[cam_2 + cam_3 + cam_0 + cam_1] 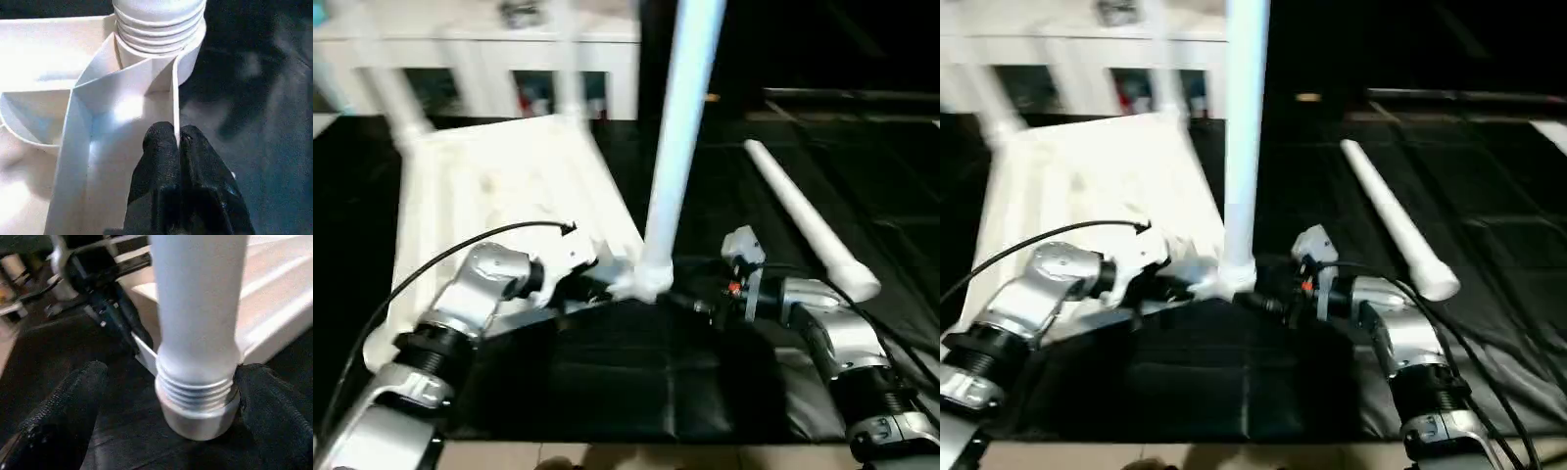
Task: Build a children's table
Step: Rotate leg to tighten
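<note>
A loose leg point(808, 220) lies on the black mat point(636, 382) beside the upturned table top point(499, 186).

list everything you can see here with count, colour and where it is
table top: 1, white, upside down on the black mat, ribbed underside up
upright leg: 1, white, standing in the near corner socket, threads showing at its base
far legs: 2, white, blurred, rising from the top's far corners
loose leg: 1, white, lying on the mat to the right
mat: 1, black, under everything
cabinet: 1, white, behind the table top
left gripper: 1, black fingers, shut on a rib beside the corner socket
right gripper: 1, black fingers, open on either side of the upright leg's base
</note>
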